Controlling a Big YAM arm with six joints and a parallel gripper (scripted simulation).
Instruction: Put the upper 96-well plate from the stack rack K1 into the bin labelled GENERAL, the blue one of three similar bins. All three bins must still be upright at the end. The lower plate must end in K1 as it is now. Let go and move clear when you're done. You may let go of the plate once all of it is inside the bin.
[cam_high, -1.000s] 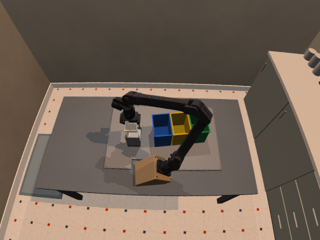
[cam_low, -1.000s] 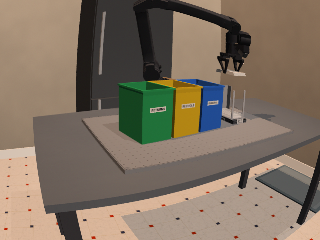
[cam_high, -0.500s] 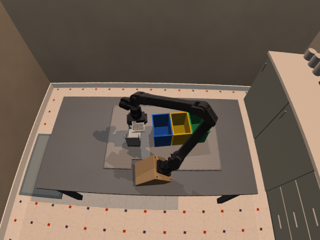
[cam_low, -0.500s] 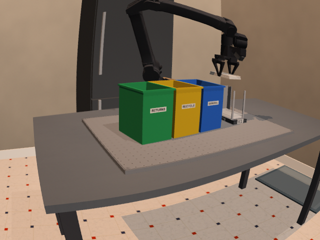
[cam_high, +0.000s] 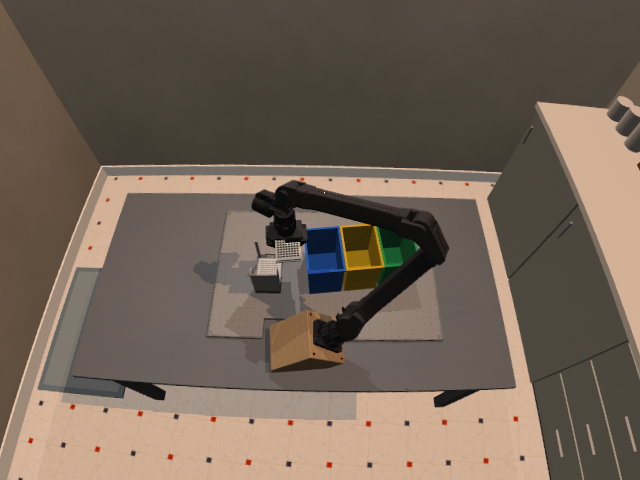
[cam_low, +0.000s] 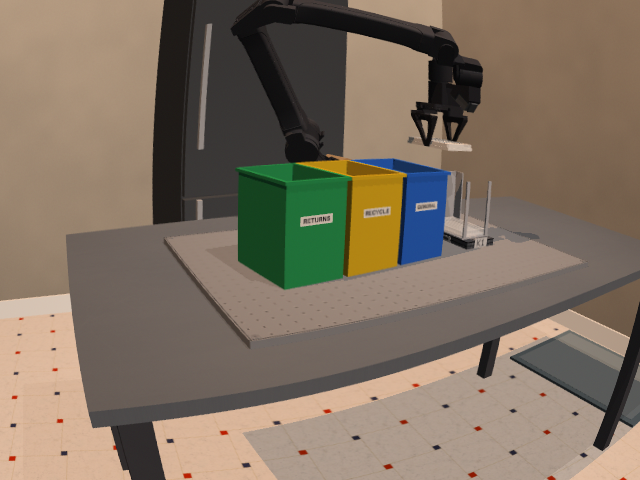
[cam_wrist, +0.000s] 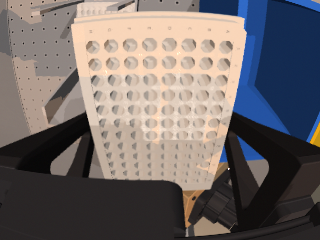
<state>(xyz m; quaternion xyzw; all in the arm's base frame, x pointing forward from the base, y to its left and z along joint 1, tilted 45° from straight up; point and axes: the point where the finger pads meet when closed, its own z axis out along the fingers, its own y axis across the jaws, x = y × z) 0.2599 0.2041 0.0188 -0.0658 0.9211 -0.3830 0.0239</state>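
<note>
My gripper (cam_low: 439, 138) is shut on a white 96-well plate (cam_low: 440, 144) and holds it level in the air, above the gap between rack K1 (cam_low: 471, 227) and the blue bin labelled GENERAL (cam_low: 422, 209). From above, the held plate (cam_high: 287, 250) hangs just left of the blue bin (cam_high: 324, 257). The lower plate (cam_high: 267, 266) lies in the rack (cam_high: 265, 276).
A yellow RECYCLE bin (cam_low: 373, 217) and a green RETURNS bin (cam_low: 290, 222) stand upright in a row beside the blue bin. The rack has tall thin posts (cam_low: 467, 209). The arm's tan base block (cam_high: 302, 341) sits at the table's front.
</note>
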